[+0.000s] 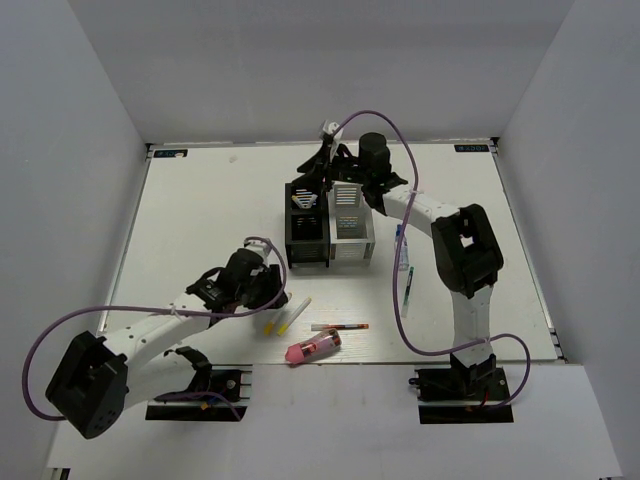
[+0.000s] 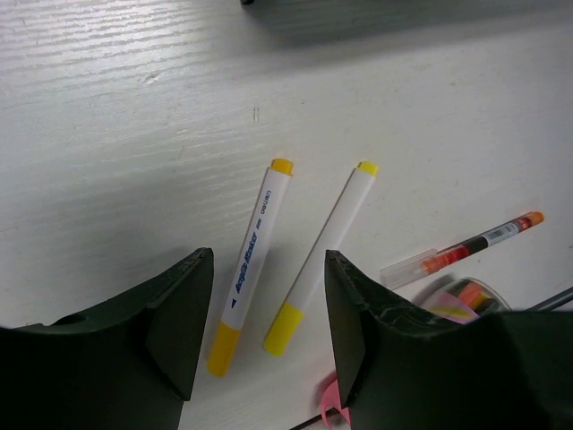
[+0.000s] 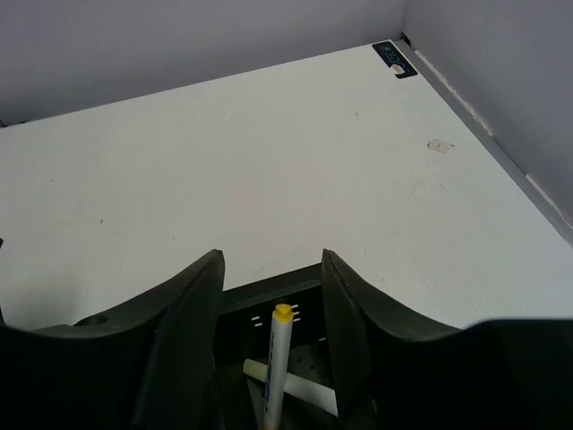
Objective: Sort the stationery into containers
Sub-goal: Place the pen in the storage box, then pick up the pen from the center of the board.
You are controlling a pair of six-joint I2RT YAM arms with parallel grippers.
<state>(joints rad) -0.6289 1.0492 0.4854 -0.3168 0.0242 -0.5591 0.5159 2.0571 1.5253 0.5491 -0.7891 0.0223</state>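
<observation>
The left end effector [image 2: 264, 336] is being held open just above the tabletop [image 2: 134, 134]. Two yellow-capped markers are lying between its fingers: the left marker [image 2: 252, 269] nearer the left finger, the right marker [image 2: 324, 255] nearer the right. With the two just beside each other, both could be caught in one closing, or one could be pinched askew and sent rolling. To the right of those fingers, a red pen [image 2: 474, 244] and a pink cylinder [image 1: 313, 347] are lying unsorted. Further right, the right end effector [image 3: 271, 269] is being held open over the black box [image 3: 246, 297]. A boxed marker [image 3: 279, 358] is standing between its fingers, apparently untouched. A sideways withdrawal could be knocking that marker out or dragging the box and the white box [image 1: 350, 228] joined to it.
</observation>
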